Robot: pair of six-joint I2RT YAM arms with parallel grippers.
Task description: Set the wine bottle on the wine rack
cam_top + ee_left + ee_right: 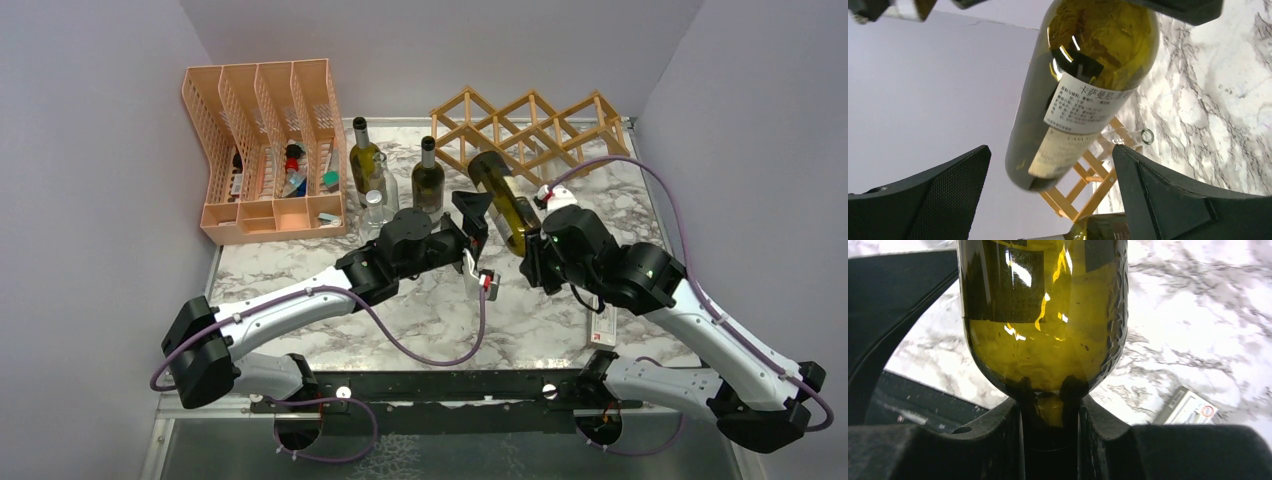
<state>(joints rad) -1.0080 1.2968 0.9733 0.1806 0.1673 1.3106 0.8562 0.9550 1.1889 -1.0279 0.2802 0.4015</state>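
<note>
The right hand [530, 256] is clamped on the neck of the wine bottle [503, 200]. In the right wrist view its two fingers [998, 440] press against the dark glass neck from either side, with the olive-green shoulder swelling out just above them. The bottle is held off the surface [440, 305], tilted, its neck low toward the arm and its base pointing up and away toward the wine rack [530, 125].

From above, the base overlaps the near-left corner of the wooden lattice, though whether glass meets wood there cannot be told. The left wrist view shows the rack's slats beyond and below the bottle's base, with a white paper label running along the body.

The left hand [474, 240] is spread wide and holds nothing. It sits just beside the bottle on its left, and its two black fingers [933, 200] frame the bottle in its own camera with clear space on both sides, so no contact shows.

Two dark bottles [428, 175] and a small clear one [375, 195] stand upright on the marble surface left of the rack, next to a peach mesh organizer [265, 150] at the far-left corner. A small white box [600, 335] lies near the right arm.
</note>
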